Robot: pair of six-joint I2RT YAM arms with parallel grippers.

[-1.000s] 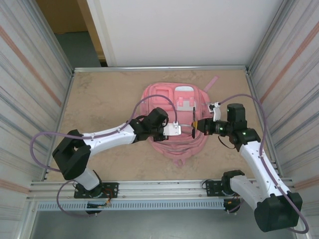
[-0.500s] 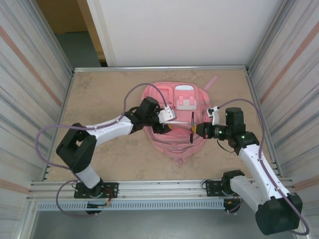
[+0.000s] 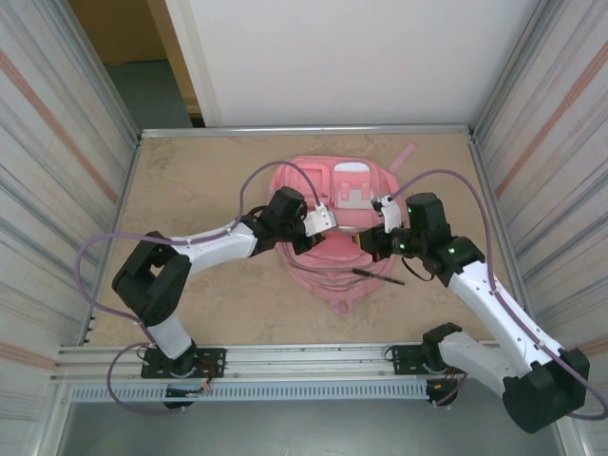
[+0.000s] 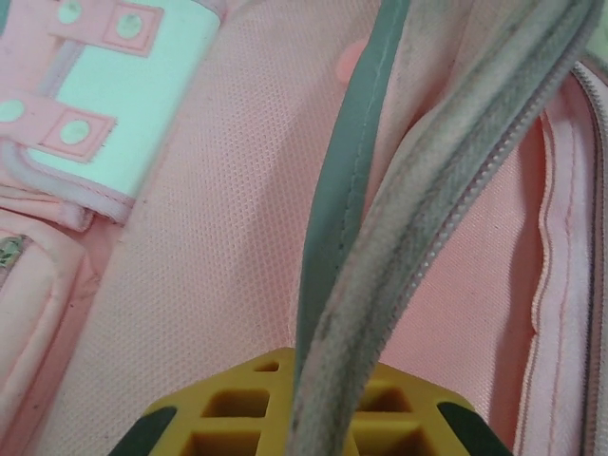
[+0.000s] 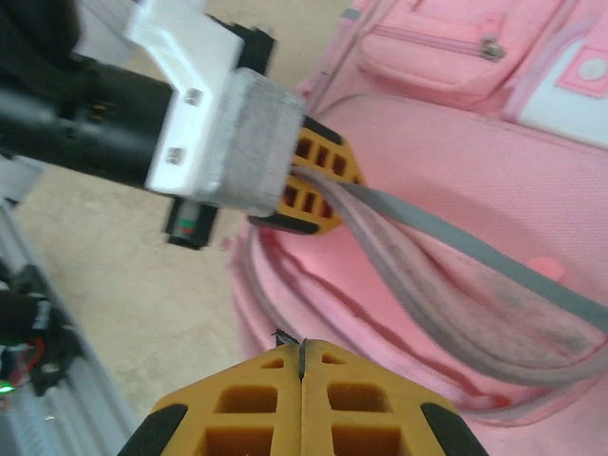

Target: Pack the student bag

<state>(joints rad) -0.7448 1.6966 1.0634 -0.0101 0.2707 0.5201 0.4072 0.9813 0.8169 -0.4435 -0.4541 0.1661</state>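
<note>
The student bag (image 3: 347,190) lies flat in the middle of the table, pink with pale patches. My left gripper (image 3: 312,239) is shut on its greyish zip edge (image 4: 446,190), which runs up out of the yellow jaws (image 4: 328,366) and is lifted off the bag (image 4: 218,237). In the right wrist view the left gripper (image 5: 318,180) pulls that zip edge (image 5: 456,285) up over the bag (image 5: 456,123). My right gripper (image 3: 364,242) hovers just right of it, jaws pressed together (image 5: 302,347) with a thin dark sliver at the tip. A thin dark pen (image 3: 378,275) lies by the bag's near right edge.
Bare tabletop (image 3: 190,190) stretches left of the bag. A pink strap (image 3: 407,155) trails toward the far right corner. Ribbed metal walls (image 3: 57,190) close both sides, and a metal rail (image 3: 304,356) carries the arm bases at the near edge.
The left gripper opened, moved up-left and shut again on the zip edge. The right arm shifted slightly left; the pen that stood across its jaws now lies lower, by the bag's edge.
</note>
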